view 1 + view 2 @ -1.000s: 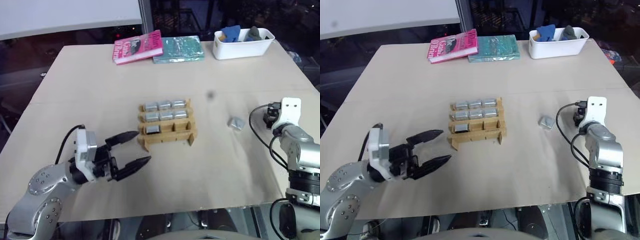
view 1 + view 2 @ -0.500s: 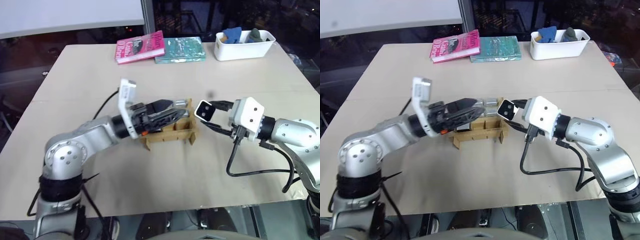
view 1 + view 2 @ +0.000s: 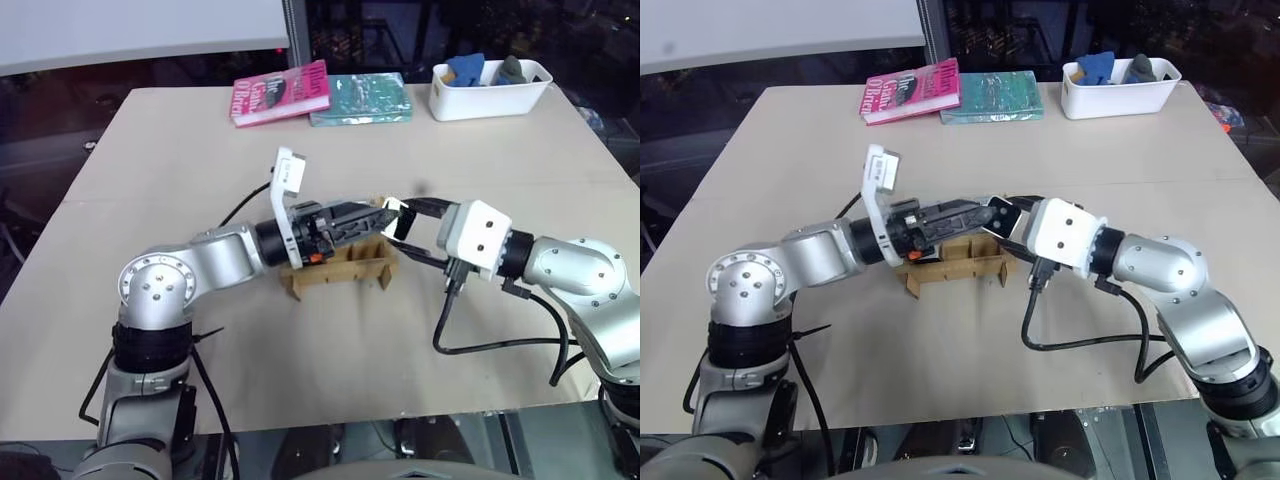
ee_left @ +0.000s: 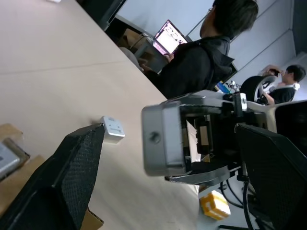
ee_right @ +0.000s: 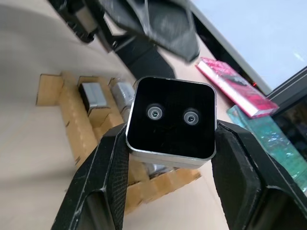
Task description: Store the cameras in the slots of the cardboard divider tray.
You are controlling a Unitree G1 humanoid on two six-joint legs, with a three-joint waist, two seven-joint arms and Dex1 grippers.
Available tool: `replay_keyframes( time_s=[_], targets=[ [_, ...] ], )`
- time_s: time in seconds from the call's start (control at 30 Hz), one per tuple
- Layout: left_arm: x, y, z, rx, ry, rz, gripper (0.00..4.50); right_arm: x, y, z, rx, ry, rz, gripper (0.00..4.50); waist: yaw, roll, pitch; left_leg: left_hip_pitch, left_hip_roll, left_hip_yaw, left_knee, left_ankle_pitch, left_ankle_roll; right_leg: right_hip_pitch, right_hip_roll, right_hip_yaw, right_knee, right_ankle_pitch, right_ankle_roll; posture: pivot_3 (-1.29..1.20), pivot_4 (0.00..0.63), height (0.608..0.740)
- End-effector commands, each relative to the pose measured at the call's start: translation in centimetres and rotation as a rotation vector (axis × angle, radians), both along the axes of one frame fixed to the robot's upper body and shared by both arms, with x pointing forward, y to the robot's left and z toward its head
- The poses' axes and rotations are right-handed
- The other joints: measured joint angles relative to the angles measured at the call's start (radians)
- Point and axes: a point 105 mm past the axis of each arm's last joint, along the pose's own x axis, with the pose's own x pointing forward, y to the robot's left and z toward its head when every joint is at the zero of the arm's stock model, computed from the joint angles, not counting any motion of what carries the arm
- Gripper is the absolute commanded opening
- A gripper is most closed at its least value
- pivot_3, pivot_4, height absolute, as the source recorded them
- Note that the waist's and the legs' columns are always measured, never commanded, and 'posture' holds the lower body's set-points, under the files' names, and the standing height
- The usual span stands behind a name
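Beige table (image 3: 200, 150), dark room, right gripper (image 5: 170, 143) clamping camera (image 5: 171, 120), left gripper (image 3: 372, 215) spread apart

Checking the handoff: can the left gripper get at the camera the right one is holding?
Probably yes. The left gripper is open, its fingers flanking the camera, which the right gripper holds above the cardboard divider tray. Nothing sits between them.

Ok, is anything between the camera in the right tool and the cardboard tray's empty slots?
Yes: the left tool, jaws open, hangs over the brown cardboard divider tray, beside the black-faced silver camera clamped in the right tool. The front slots look uncovered.
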Motion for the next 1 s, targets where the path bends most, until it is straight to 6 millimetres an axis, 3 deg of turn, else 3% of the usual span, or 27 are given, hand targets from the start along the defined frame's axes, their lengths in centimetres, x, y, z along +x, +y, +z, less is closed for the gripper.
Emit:
replay_keyframes(
  time_s=[0.03, 0.13, 0.23, 0.3, 0.47, 0.5, 0.63, 0.8, 1.0],
  targets=[
    [-0.4, -0.3, 0.9, -0.022, 0.0, -0.038, 3.26, -0.9, 0.7, 1.6, 0.022, -0.083, 0.031, 1.92, 0.001, 0.0, 0.0, 0.0, 0.0, 0.0, 0.0, 0.0, 0.0, 0.0, 0.0, 0.0, 0.0, 0.0, 0.0, 0.0, 0.15, 0.74],
    [-0.3, -0.4, 1.0, -0.022, 0.01, -0.036, 1.75, -0.9, 0.9, 1.8, 0.028, -0.09, 0.034, 1.92, 0.003, 0.0, 0.0, 0.0, 0.0, 0.0, 0.0, 0.0, 0.0, 0.0, 0.0, 0.0, 0.0, 0.0, 0.0, 0.0, 0.15, 0.74],
    [-0.4, -0.6, 1.0, -0.019, 0.013, -0.045, 0.76, -1.1, 1.2, 1.8, 0.037, -0.082, 0.045, 1.92, 0.006, 0.0, 0.0, 0.0, 0.0, 0.0, 0.0, 0.0, 0.0, 0.0, 0.0, 0.0, 0.0, 0.0, 0.0, 0.0, 0.15, 0.74],
    [-0.4, -0.6, 0.9, -0.023, 0.022, -0.049, 0.72, -1.3, 1.4, 1.8, 0.053, -0.051, 0.063, 1.92, 0.006, 0.0, 0.0, 0.0, 0.0, 0.0, 0.0, 0.0, 0.0, 0.0, 0.0, 0.0, 0.0, 0.0, 0.0, 0.0, 0.15, 0.74],
    [-0.1, -0.4, 1.4, -0.028, -0.005, -0.049, 0.72, -1.1, 1.1, 1.9, 0.069, -0.051, 0.035, 4.2, 0.01, 0.0, 0.0, 0.0, 0.0, 0.0, 0.0, 0.0, 0.0, 0.0, 0.0, 0.0, 0.0, 0.0, 0.0, 0.0, 0.15, 0.74],
    [0.3, -0.1, 1.5, -0.022, -0.028, -0.039, 0.72, -0.9, 0.7, 1.8, 0.081, -0.047, 0.002, 4.39, 0.012, 0.0, 0.0, 0.0, 0.0, 0.0, 0.0, 0.0, 0.0, 0.0, 0.0, 0.0, 0.0, 0.0, 0.0, 0.0, 0.15, 0.74],
    [1.9, 1.7, 1.7, 0.097, -0.21, 0.022, 0.72, -0.6, -2.5, 1.5, 0.255, 0.111, -0.127, 4.39, 0.017, 0.0, 0.0, 0.0, -0.001, 0.0, 0.0, 0.0, -0.001, 0.001, 0.001, -0.001, 0.0, 0.0, 0.0, 0.0, 0.15, 0.74],
    [3.4, 4.2, 2.1, 0.232, -0.379, -0.065, 0.72, -3.2, -5.9, 0.2, 0.327, 0.225, -0.145, 4.39, 0.017, 0.0, 0.001, 0.0, -0.002, 0.0, -0.002, 0.0, -0.001, 0.001, 0.005, -0.002, -0.002, 0.0, 0.0, 0.0, 0.15, 0.74],
    [4.0, 5.1, -0.5, 0.509, -0.532, -0.311, 0.72, -6.6, -7.4, -1.1, 0.31, 0.362, -0.105, 4.39, 0.012, 0.001, 0.001, 0.0, -0.001, 0.002, -0.004, 0.0, 0.0, 0.0, 0.005, 0.0, -0.003, 0.0, 0.0, 0.0, 0.15, 0.74]
  ],
)
